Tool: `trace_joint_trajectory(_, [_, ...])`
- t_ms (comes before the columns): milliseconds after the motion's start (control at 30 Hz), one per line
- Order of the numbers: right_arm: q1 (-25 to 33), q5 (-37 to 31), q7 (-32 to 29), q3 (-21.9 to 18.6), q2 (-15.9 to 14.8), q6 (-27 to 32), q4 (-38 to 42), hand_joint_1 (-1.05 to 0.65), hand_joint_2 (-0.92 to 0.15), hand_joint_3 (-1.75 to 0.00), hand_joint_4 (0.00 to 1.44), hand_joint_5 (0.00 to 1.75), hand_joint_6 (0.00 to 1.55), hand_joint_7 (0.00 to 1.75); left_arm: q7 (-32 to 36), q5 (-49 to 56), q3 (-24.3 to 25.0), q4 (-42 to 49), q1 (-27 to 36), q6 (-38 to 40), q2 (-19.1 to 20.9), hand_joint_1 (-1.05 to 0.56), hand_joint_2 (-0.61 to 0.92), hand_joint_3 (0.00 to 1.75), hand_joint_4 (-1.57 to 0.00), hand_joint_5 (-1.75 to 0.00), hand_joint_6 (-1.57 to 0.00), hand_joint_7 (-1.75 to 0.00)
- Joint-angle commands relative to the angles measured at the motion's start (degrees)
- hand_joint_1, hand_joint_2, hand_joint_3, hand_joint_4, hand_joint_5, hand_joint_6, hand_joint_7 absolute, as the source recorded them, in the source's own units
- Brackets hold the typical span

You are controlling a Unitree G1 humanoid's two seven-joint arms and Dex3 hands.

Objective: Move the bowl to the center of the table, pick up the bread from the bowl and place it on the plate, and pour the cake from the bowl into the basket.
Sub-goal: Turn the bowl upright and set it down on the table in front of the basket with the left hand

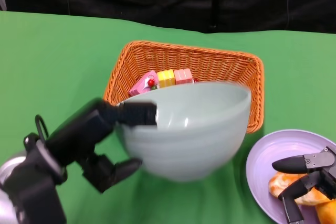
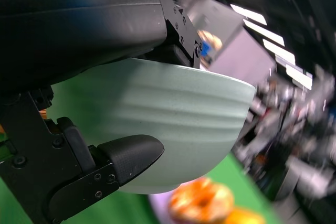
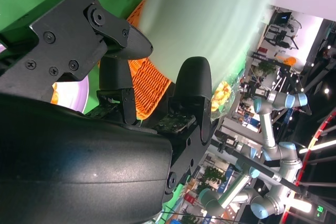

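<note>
Green table (image 1: 52, 51) fills the head view, dark backdrop beyond its far edge. Orange wicker basket (image 1: 220, 64) sits mid-table, far side of centre. Pale green bowl (image 1: 189, 135) is lifted and tipped toward the basket, its rim over the basket's near wall; motion-blurred at the edges. Bowl interior only partly visible, so its contents cannot be told. Left hand (image 1: 113, 129) grips the bowl at its left rim, one finger over the lip and others curled beneath the underside; the left wrist view shows the same hold, a black fingertip (image 2: 131, 153) pressed under the bowl's ribbed wall. Purple plate (image 1: 262, 163) lies at the near right, just beside the basket's corner, carrying orange-brown bread (image 1: 278, 184). Right hand (image 1: 310, 177) hovers over the plate with fingers spread apart, holding nothing. Small cake pieces (image 1: 160, 81), pink and yellow with a red dot, lie inside the basket against its near wall.
</note>
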Motion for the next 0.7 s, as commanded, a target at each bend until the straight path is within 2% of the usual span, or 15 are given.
trace_joint_trajectory(33, [0.1,0.1,0.2,-0.4,0.2,-0.8,-1.1,0.02,-0.49,-1.05,0.59,1.39,0.47,1.14,2.8,1.3,-0.1,3.3,-1.9,-5.3,1.6,-0.16,0.12,1.75,-1.07,-1.75,-0.87,-1.75])
trace_joint_trajectory(67, [0.0,-0.1,0.2,-0.4,0.2,-0.8,-1.2,0.02,-0.49,-1.05,0.59,1.39,0.47,1.14,5.7,8.8,2.5,6.3,-3.1,-13.3,1.6,-0.16,0.12,1.75,-1.07,-1.75,-0.87,-1.75])
trace_joint_trajectory(100, [-0.1,-0.1,0.2,-0.4,0.2,-0.7,-1.4,0.03,-0.48,-1.06,0.6,1.4,0.47,1.15,8.7,16.7,5.3,8.4,-4.0,-20.1,1.5,-0.16,0.15,1.6,-1.07,-1.75,-0.84,-1.75])
trace_joint_trajectory(133, [-0.1,0.0,0.3,-0.4,0.2,-0.7,-1.5,0.04,-0.47,-1.09,0.61,1.4,0.47,1.15,11.4,22.8,7.4,9.9,-4.7,-24.9,1.3,-0.2,0.26,1.35,-1.06,-1.75,-0.83,-1.75])
trace_joint_trajectory(233, [-0.2,-0.2,0.2,-0.3,0.3,-0.6,-1.7,0.04,-0.45,-1.11,0.62,1.41,0.47,1.16,18.8,39.0,11.6,10.0,-5.9,-31.4,1.0,-0.24,0.38,1.01,-1.05,-1.75,-0.8,-1.75])
trace_joint_trajectory(267, [-0.1,-0.2,0.2,-0.3,0.4,-0.4,-2.1,0.03,-0.44,-1.11,0.62,1.41,0.48,1.17,22.5,45.7,12.0,8.6,-6.0,-32.1,1.4,-0.26,0.41,0.96,-1.04,-1.75,-0.79,-1.75])
trace_joint_trajectory(300, [-0.1,-0.1,0.3,-0.2,0.4,-0.3,-2.3,0.03,-0.44,-1.12,0.62,1.4,0.48,1.17,27.9,52.9,10.7,6.6,-5.9,-30.9,2.7,-0.27,0.43,0.9,-1.04,-1.75,-0.77,-1.75])
trace_joint_trajectory(367, [-0.1,0.2,0.4,-0.2,0.3,-0.4,-2.5,0.03,-0.43,-1.14,0.62,1.41,0.48,1.17,38.7,63.1,6.3,3.8,-5.7,-26.5,5.7,-0.31,0.56,0.66,-1.02,-1.75,-0.75,-1.75])
trace_joint_trajectory(433, [-0.2,0.4,0.5,0.0,0.3,-0.4,-2.6,0.03,-0.43,-1.15,0.62,1.41,0.47,1.18,48.9,71.1,0.3,2.6,-5.6,-20.7,8.7,-0.34,0.64,0.52,-1.01,-1.75,-0.77,-1.68])
trace_joint_trajectory(500, [-0.2,0.4,0.5,0.0,0.3,-0.4,-2.7,0.03,-0.42,-1.16,0.61,1.42,0.47,1.18,56.9,76.1,-4.2,2.4,-6.0,-16.4,10.9,-0.35,0.68,0.45,-1.01,-1.75,-0.78,-1.64])
trace_joint_trajectory(533, [-0.1,0.7,0.5,0.2,0.3,-0.7,-2.7,0.03,-0.42,-1.17,0.61,1.42,0.47,1.19,58.1,78.2,-7.3,3.3,-6.5,-14.4,11.3,-0.35,0.69,0.44,-1.0,-1.75,-0.78,-1.64])
trace_joint_trajectory(567, [0.0,1.0,0.6,0.3,0.3,-0.9,-2.8,0.02,-0.42,-1.17,0.61,1.43,0.47,1.19,59.5,79.9,-10.1,4.2,-7.0,-12.6,11.8,-0.37,0.74,0.36,-0.99,-1.75,-0.84,-1.46])
trace_joint_trajectory(667, [0.3,1.2,0.6,0.8,0.6,-0.8,-3.6,0.0,-0.42,-1.17,0.61,1.43,0.46,1.2,61.7,81.1,-16.6,5.5,-7.2,-6.7,12.8,-0.38,0.79,0.28,-0.98,-1.75,-0.89,-1.33])
trace_joint_trajectory(700, [0.3,1.1,0.6,0.9,0.6,-0.8,-3.8,-0.01,-0.42,-1.17,0.61,1.44,0.46,1.21,61.1,80.5,-18.2,4.9,-6.9,-4.6,13.2,-0.37,0.81,0.22,-0.96,-1.75,-0.93,-1.21])
